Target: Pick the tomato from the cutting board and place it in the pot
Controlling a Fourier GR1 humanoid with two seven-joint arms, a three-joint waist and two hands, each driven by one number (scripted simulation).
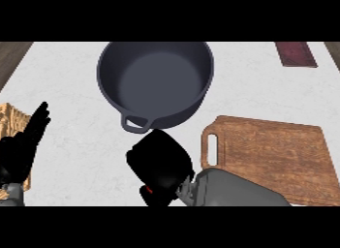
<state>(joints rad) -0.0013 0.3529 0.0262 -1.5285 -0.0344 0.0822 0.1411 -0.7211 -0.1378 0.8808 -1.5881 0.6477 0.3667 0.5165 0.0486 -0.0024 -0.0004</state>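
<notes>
Right hand (160,162) curled round a small red tomato (149,190), just short of the dark grey round pot (156,81).

Only a sliver of red shows under the black fingers. The brown wooden cutting board (276,157) lies to the right on the pale speckled bench (72,87). The left hand (22,147) rests open at the left edge, fingers straight.

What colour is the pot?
Dark grey, inside and out; the pot shows best in the head view.
</notes>
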